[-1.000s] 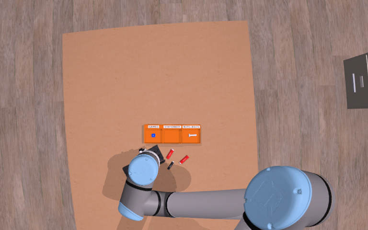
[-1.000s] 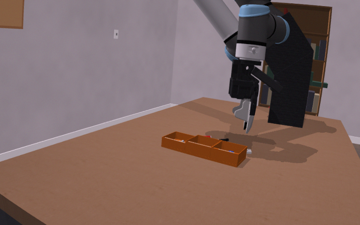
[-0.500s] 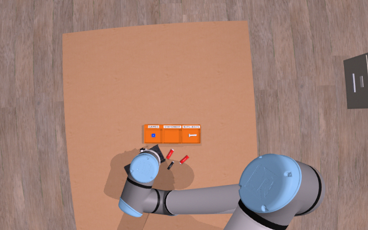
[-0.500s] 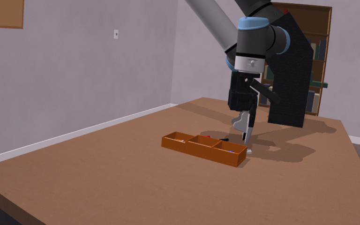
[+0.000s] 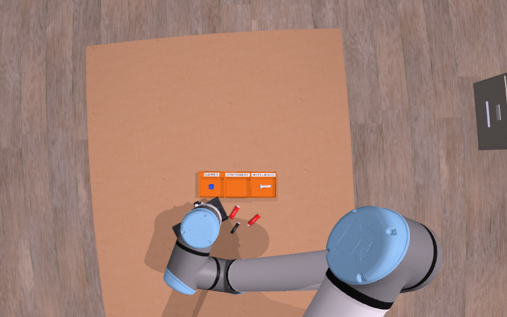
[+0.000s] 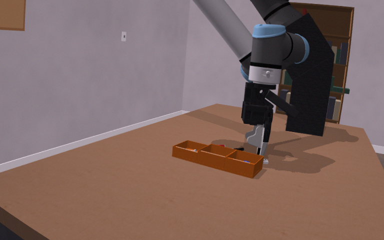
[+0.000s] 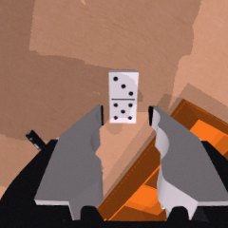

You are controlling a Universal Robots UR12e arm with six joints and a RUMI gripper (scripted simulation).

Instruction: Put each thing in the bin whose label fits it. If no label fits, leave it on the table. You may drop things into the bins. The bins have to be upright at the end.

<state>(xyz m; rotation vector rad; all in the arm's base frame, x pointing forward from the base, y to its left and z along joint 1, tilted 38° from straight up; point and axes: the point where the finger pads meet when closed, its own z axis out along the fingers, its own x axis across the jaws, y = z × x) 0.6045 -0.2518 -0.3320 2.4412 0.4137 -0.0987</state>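
Note:
A white domino (image 7: 123, 97) lies flat on the table just in front of the GAMES bin (image 5: 211, 185); it also shows in the side view (image 6: 265, 161). My gripper (image 7: 125, 107) hangs low over it, fingers partly open with nothing between them, one tip on either side of the domino's near end. In the side view my gripper (image 6: 261, 150) is a little above the table, beside the end of the row of bins (image 6: 216, 157). From overhead the wrist (image 5: 200, 228) hides the fingers. The GAMES bin holds a blue die (image 5: 211, 185). The STATIONERY bin (image 5: 236, 185) looks empty. The NUTS+BOLTS bin (image 5: 263, 185) holds a bolt (image 5: 265, 185).
Two red items (image 5: 234, 211) (image 5: 253, 219) and a small black item (image 5: 234, 227) lie on the table right of the wrist. The orange bin wall (image 7: 190, 157) is close to my right finger. A black slab (image 6: 308, 79) and a bookshelf (image 6: 336, 65) stand behind.

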